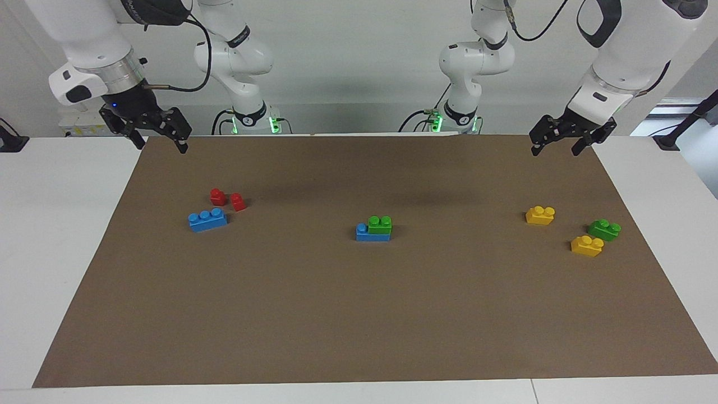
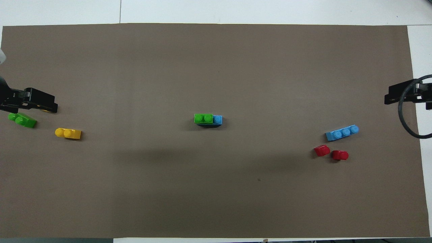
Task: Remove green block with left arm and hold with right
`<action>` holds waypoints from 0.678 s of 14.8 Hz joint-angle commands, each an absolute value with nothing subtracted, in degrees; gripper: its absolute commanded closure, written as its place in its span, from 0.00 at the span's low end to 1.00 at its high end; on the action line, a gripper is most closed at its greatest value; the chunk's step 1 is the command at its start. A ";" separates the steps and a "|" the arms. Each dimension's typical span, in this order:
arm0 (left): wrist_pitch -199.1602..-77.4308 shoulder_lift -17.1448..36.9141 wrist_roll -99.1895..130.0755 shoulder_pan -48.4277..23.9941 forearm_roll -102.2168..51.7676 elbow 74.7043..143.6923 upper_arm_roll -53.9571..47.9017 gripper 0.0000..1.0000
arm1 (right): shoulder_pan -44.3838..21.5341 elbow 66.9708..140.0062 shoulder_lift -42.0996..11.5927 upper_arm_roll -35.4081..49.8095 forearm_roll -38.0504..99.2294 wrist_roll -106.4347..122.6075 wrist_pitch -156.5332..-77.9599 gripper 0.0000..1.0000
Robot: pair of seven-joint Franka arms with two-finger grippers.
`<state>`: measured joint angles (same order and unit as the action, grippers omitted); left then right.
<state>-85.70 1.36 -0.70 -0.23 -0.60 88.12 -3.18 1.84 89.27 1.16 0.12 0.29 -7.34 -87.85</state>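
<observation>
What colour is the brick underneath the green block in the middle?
Blue brick under the green block; clearest in the facing view.

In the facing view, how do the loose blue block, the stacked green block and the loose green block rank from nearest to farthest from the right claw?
From the right claw, raised over the mat's corner at the right arm's end:
1. Loose blue block, at the right arm's end, beside the red blocks.
2. Stacked green block, mid-table, on a blue block.
3. Loose green block, at the left arm's end.

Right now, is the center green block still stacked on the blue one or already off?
Still on: the green block sits atop the blue brick, covering all but one stud. Neither end effector is near it.
</observation>
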 commanded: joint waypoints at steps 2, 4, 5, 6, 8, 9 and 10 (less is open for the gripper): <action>-85.78 -0.18 -1.14 -0.26 0.26 89.03 -3.43 0.00 | 1.67 89.21 1.23 0.35 0.00 -8.26 -88.51 0.00; -85.87 -0.44 -0.97 -0.53 0.26 89.56 -3.34 0.00 | 1.76 89.47 1.32 0.35 0.09 -8.17 -88.24 0.00; -85.87 -0.44 -0.36 -0.61 0.26 89.65 -3.43 0.00 | 1.84 89.47 1.32 0.35 0.00 -8.17 -88.42 0.00; -85.87 -0.53 0.69 -0.62 0.26 89.82 -3.43 0.00 | 1.76 89.39 1.32 0.35 0.00 -8.17 -88.50 0.00; -86.48 -1.14 5.42 -0.88 0.09 91.05 -3.69 0.00 | 1.76 89.38 1.41 0.35 0.09 -7.74 -88.07 0.00; -86.66 -1.66 9.28 -0.97 -0.09 92.01 -3.78 0.00 | 1.76 89.47 1.41 0.35 0.09 -7.65 -87.98 0.00; -86.75 -1.84 13.67 -2.36 -0.44 92.46 -3.78 0.00 | 1.76 89.73 1.58 0.35 0.09 -7.73 -88.15 0.00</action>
<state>-85.67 0.66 6.57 -0.52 -0.66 89.00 -3.76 1.61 89.27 1.16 0.15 0.29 -7.38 -87.88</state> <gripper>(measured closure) 0.000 0.000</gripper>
